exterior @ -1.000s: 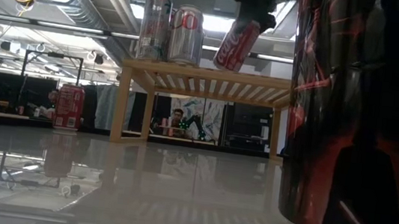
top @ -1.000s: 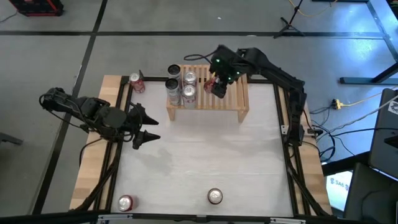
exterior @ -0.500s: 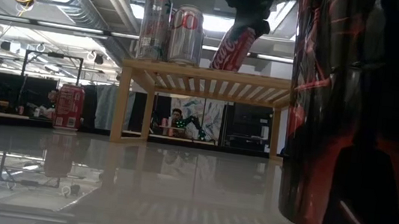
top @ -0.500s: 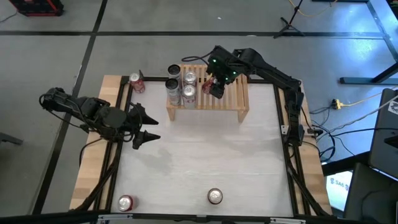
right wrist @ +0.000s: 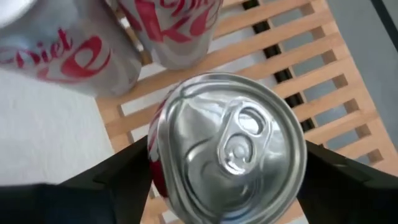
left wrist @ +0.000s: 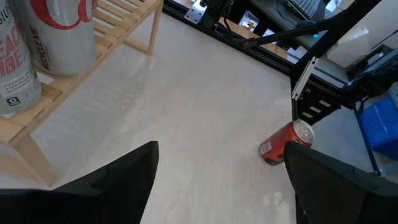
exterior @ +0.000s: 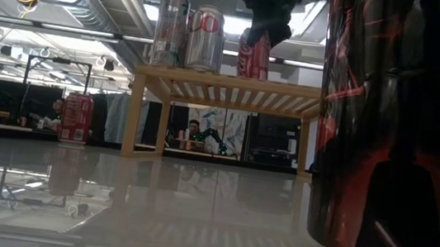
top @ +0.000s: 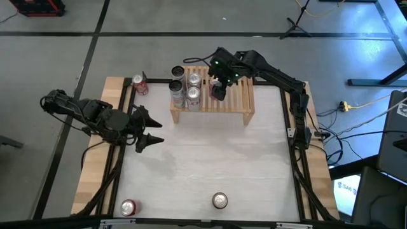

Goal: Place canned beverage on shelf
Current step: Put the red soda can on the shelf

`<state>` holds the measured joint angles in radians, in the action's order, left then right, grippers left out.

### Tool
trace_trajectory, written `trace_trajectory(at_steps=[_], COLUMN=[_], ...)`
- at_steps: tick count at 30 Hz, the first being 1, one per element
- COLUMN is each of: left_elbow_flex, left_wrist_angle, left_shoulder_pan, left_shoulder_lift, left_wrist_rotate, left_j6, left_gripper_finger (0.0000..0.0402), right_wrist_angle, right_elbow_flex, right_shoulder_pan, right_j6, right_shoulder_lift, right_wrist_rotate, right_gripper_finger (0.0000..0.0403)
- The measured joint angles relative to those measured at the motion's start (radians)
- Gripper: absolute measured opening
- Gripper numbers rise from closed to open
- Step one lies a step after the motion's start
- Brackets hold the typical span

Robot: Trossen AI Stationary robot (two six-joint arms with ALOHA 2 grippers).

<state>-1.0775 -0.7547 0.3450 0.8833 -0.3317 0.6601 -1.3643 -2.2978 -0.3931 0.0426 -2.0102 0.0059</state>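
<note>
The shelf (top: 236, 102) (exterior: 233, 82), a pale slatted wooden rack, stands at the table's far side. Several silver cans (top: 185, 89) (exterior: 188, 37) stand on its left part. Right of them a red can (exterior: 254, 61) (right wrist: 227, 146) stands upright on the slats. My right gripper (top: 217, 88) (right wrist: 227, 149) hangs over it pointing down, one finger on each side of the can's top. My left gripper (top: 150, 131) (left wrist: 221, 186) waits open above the table's left side with nothing between its fingers. My right gripper comes at the red can from above, its fingers (right wrist: 127, 177) close beside the can's upper wall (right wrist: 158, 180). The can's own top hides the spot, so I cannot tell whether they touch it. The can stands upright, its base on the shelf's slats.
A red can (top: 139, 84) (exterior: 77, 118) stands left of the shelf. Two more cans (top: 128, 207) (top: 220, 201) stand near the table's front edge. One dark can (exterior: 401, 136) fills the low view's right side. The shelf's right half shows bare slats.
My right gripper has sunk a little and shifted toward the silver cans. The red can, tilted above the slats a second ago, now stands upright on the shelf.
</note>
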Motion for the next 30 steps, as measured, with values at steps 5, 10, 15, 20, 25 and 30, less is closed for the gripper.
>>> trace_trajectory(at_steps=[5, 10, 15, 20, 25, 30], left_elbow_flex=[0.000, 0.000, 0.000, 0.000, 0.000, 0.000], left_wrist_angle=[0.000, 0.002, 0.004, 0.004, 0.005, 0.005], left_shoulder_pan=[0.000, 0.000, 0.000, 0.000, 0.000, 0.000], left_shoulder_lift=[0.000, 0.000, 0.000, 0.000, 0.000, 0.000], left_wrist_rotate=[0.000, 0.000, -0.001, -0.002, -0.030, -0.069], left_j6=[0.000, 0.000, -0.016, -0.016, -0.018, -0.018], left_gripper_finger=[0.0334, 0.0334, 0.0334, 0.0334, 0.0334, 0.0334], right_wrist_angle=[0.006, 0.038, 0.075, 0.097, 0.106, 0.111], right_elbow_flex=[-0.002, -0.001, 0.001, 0.002, 0.002, 0.003], right_shoulder_pan=[0.000, 0.000, 0.000, 0.000, 0.000, 0.000], right_j6=[0.015, 0.058, 0.141, 0.196, 0.228, 0.228], right_shoulder_lift=[-0.006, -0.009, -0.016, -0.018, -0.018, -0.018], right_wrist_rotate=[-0.002, -0.014, -0.026, -0.044, -0.043, -0.040], right_gripper_finger=[0.0293, 0.0290, 0.0296, 0.0292, 0.0307, 0.0333])
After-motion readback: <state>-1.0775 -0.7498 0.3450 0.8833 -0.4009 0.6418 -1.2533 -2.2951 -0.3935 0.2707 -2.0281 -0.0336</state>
